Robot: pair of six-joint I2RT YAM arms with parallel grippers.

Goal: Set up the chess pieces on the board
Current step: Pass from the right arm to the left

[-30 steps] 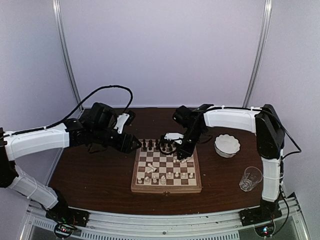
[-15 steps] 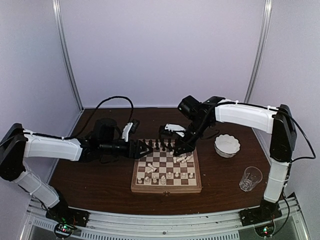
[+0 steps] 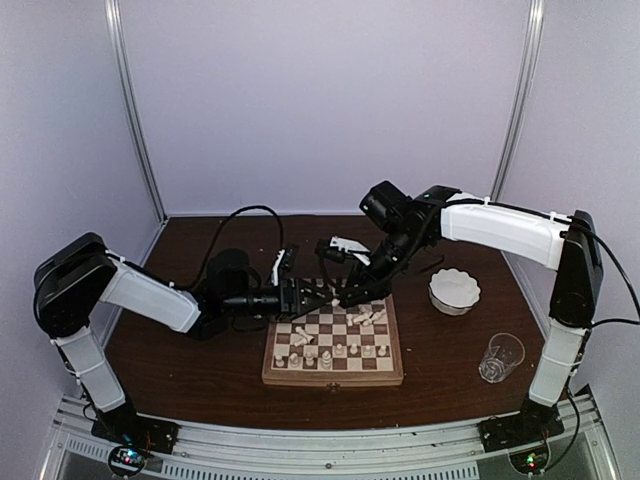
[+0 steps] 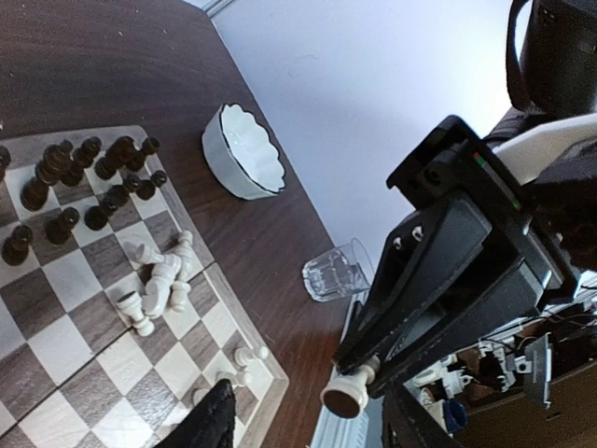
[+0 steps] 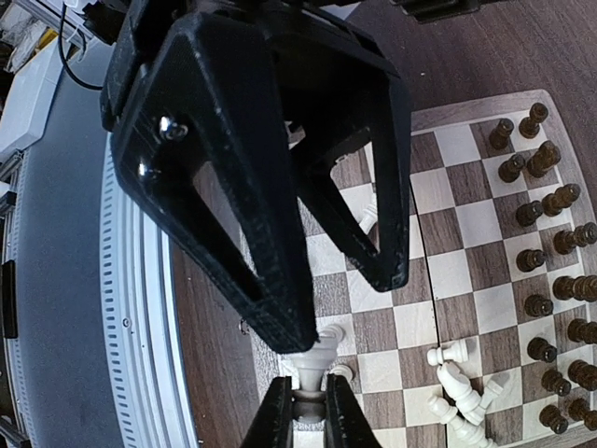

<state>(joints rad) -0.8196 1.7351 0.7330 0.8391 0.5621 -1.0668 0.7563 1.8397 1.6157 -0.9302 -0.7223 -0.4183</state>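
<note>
Setup looks half done: on the square checked wooden board (image 3: 333,379), some cream-white turned pieces (image 3: 326,357) stand on the near rows, a toppled cream heap (image 3: 368,320) lies mid-board, and small dark turned pieces (image 4: 56,168) fill the far rows. Above the far side, the right gripper (image 5: 308,397) pinches one small cream piece (image 5: 313,362), with the left gripper (image 4: 308,411) spread beside it.

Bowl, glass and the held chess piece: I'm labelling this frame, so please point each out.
white bowl (image 3: 454,290), top external view, its bare inner floor.
glass (image 3: 501,357), top external view, middle of its body.
cream chess piece (image 4: 347,392), left wrist view, its round base.
</note>
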